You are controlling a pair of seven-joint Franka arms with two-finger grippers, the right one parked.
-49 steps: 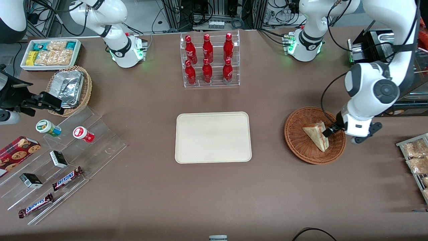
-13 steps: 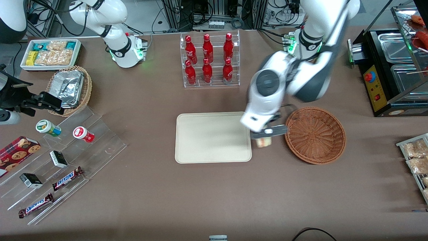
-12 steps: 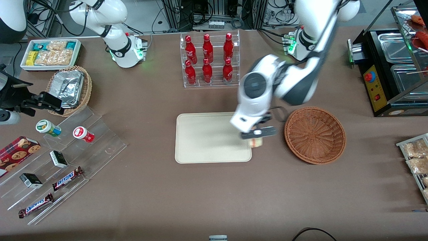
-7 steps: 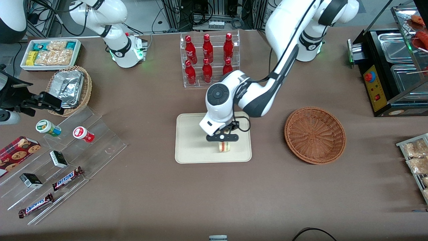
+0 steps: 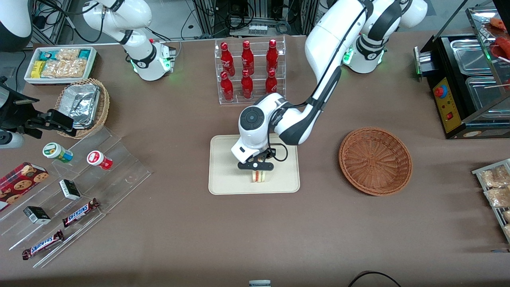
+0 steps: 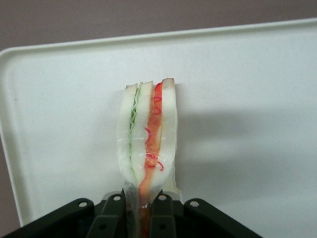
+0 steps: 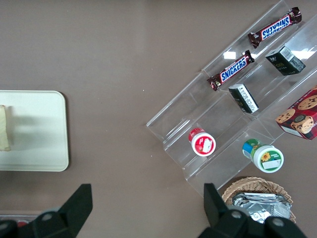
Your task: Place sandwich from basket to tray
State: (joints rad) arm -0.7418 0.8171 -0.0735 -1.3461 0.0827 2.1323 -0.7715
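Observation:
My gripper point(image 5: 257, 167) hangs over the cream tray point(image 5: 223, 167), shut on the sandwich point(image 5: 259, 175). The wedge points down toward the tray's surface, on the part of the tray nearer the front camera. In the left wrist view the fingers point(image 6: 110, 218) pinch the sandwich point(image 6: 148, 134) by its wrapped end, with pale bread and its green and red layers showing against the tray point(image 6: 247, 99). The reddish-brown woven basket point(image 5: 375, 160) sits beside the tray toward the working arm's end, with nothing in it. The right wrist view catches the tray point(image 7: 34, 134) with a sliver of the sandwich point(image 7: 4, 128).
A clear rack of red bottles point(image 5: 249, 71) stands farther from the front camera than the tray. Toward the parked arm's end lie a stepped acrylic stand point(image 5: 75, 187) with snacks, a foil-lined tan basket point(image 5: 84, 105) and a white snack bin point(image 5: 60, 63). A metal warmer point(image 5: 466, 79) stands at the working arm's end.
The sandwich left the basket in my gripper and travelled to the tray. In the last half second the gripper shifted slightly farther over the tray, toward the parked arm's end.

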